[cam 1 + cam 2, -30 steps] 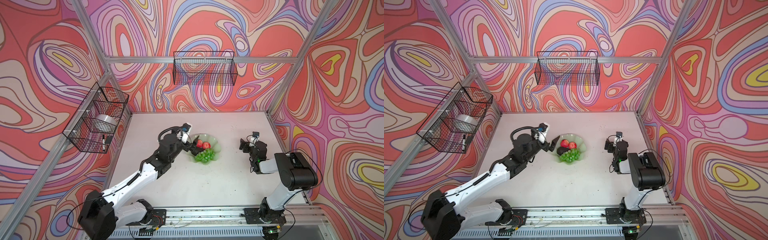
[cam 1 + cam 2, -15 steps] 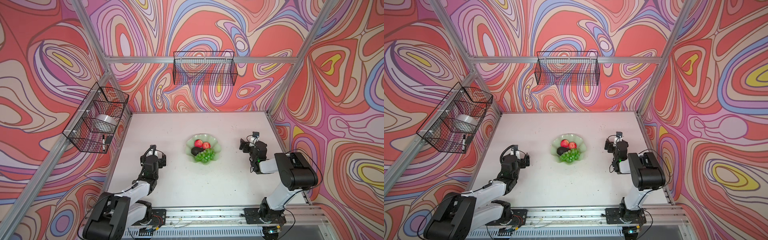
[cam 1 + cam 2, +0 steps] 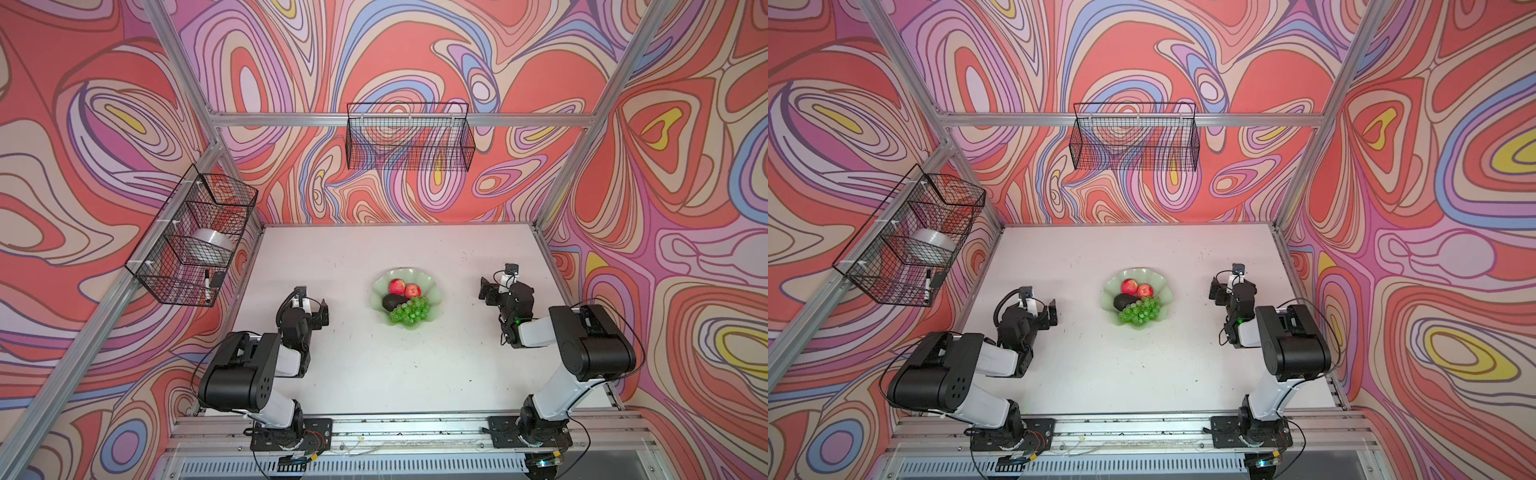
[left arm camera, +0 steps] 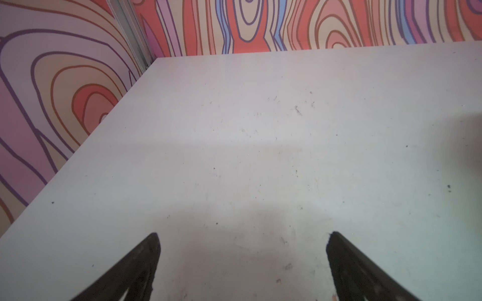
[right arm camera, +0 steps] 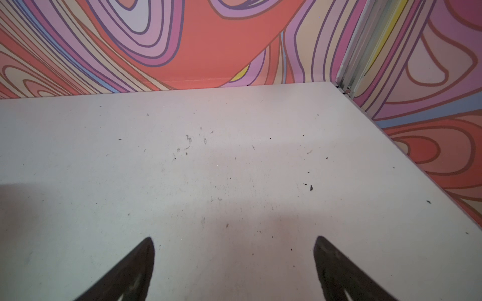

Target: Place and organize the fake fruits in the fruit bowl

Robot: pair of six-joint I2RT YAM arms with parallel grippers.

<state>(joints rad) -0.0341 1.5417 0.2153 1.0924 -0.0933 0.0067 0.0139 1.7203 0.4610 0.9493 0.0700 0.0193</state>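
2 apples, avocado, grapes, seemingly touching, in bowl

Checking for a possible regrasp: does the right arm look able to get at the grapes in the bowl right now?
Probably yes. The right gripper is open and empty, only bare table lies between it and the fruit bowl, and the grapes sit uncovered at the bowl's front.
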